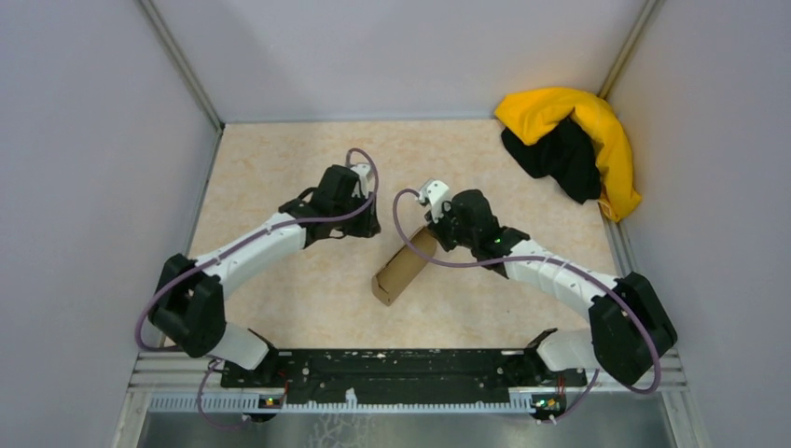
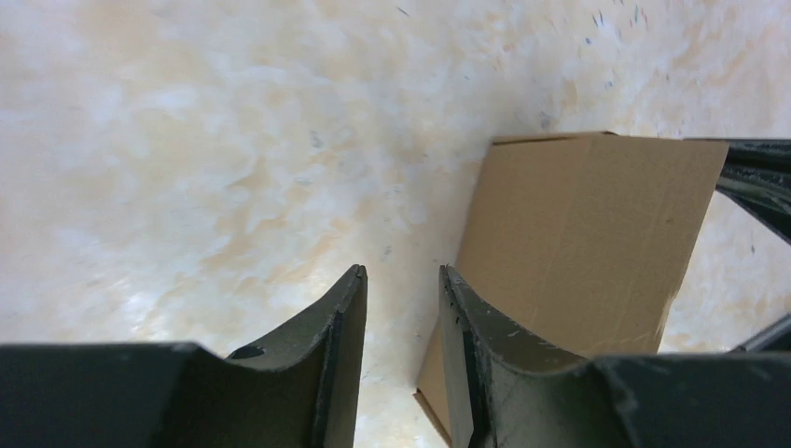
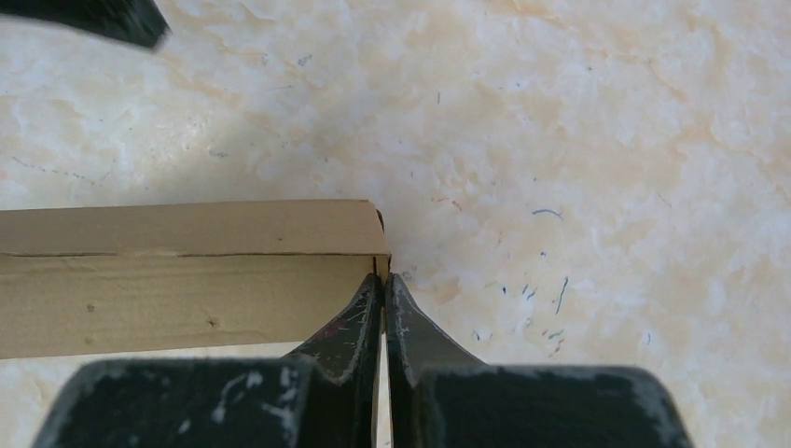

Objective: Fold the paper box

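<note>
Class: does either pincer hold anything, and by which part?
Left pincer: nothing. Right pincer shut at the paper box's end corner; a true grip cannot be told.

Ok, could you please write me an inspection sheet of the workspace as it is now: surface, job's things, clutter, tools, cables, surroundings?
Surface: beige mottled table, with small ink-like specks in the wrist views.
Job's things: paper box, brown cardboard, folded into a long rectangular shape, lying diagonally near the centre.
Clutter: yellow-and-black cloth heap in the far right corner, apart from the box.
Tools: left tool open, nothing between its fingers, the box beside it. Right tool shut, tips at the box's end corner; a pinch cannot be confirmed.
Cables: a purple cable loops along each arm.
Surroundings: pale grey walls on three sides, with metal corner rails.
</note>
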{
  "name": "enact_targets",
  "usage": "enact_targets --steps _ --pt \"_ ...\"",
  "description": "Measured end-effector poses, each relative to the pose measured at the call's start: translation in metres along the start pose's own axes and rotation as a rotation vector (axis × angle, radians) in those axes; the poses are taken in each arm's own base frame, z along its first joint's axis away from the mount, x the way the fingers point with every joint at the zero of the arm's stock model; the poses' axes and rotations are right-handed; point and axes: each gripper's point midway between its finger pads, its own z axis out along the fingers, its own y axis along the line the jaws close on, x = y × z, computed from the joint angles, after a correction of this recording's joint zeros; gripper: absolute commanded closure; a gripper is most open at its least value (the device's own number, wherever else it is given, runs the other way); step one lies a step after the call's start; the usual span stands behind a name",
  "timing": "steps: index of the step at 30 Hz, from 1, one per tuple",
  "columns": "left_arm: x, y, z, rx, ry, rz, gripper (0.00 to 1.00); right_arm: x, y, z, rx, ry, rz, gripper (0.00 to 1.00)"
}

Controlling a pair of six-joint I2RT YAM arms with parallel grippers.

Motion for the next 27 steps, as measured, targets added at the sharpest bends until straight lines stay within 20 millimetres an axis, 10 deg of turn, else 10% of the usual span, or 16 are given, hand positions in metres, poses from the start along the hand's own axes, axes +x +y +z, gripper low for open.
enact_targets --steps 9,27 --pt "-0.025 0.016 -0.046 -0.061 -0.160 -0.046 0.59 0.011 -0.009 -0.021 0.132 0.005 0.071 1.00" --pt "0.020 0.013 -0.061 0.013 -0.140 -0.143 0.56 0.035 -0.039 -0.045 0.401 0.048 0.280 1.00"
